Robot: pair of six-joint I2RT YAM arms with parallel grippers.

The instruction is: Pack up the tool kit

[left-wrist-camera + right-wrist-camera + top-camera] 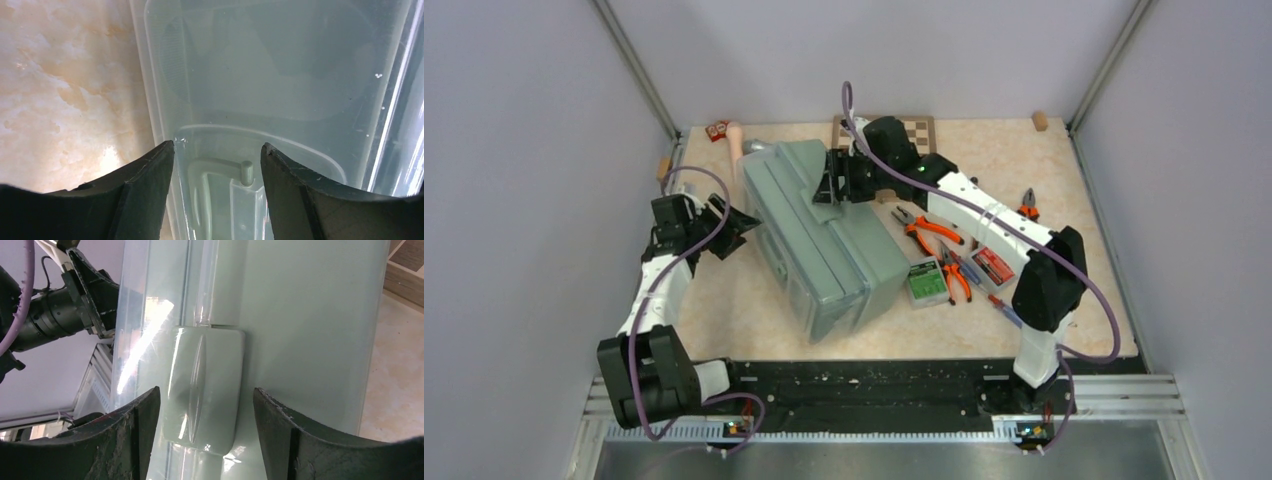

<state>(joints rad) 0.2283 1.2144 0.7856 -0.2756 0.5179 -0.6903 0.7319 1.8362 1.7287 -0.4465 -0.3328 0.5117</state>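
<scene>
Where the marbled table (744,310) is widest, the large sage-green toolbox (824,240) lies across its middle on a slant. It looks tipped onto its side, with the translucent lid face turned toward the left arm and the solid green body toward the right. The left gripper (739,225) sits against the box's left flank. In its wrist view, the left gripper (217,145) has its fingers spread with the clear plastic edge of the box between them, and they clamp nothing. The right gripper (832,180) is over the top of the box. Seen from its wrist, the right gripper (206,390) stands equally wide, straddling a green latch (210,360) without visibly touching it. A brown-and-cream chessboard (919,128) lies behind that arm at the far edge. A hammer (736,138) rests by the box's far-left corner. To the right of the box, on the bare table, are orange-handled pliers (924,228), a second pair (954,275) just beside a green bit case (927,282), and a red case (994,265). A third, smaller pair of pliers (1028,205) lies well apart on the far side of the right arm. A thin screwdriver (1002,305) lies near the right arm's base.
</scene>
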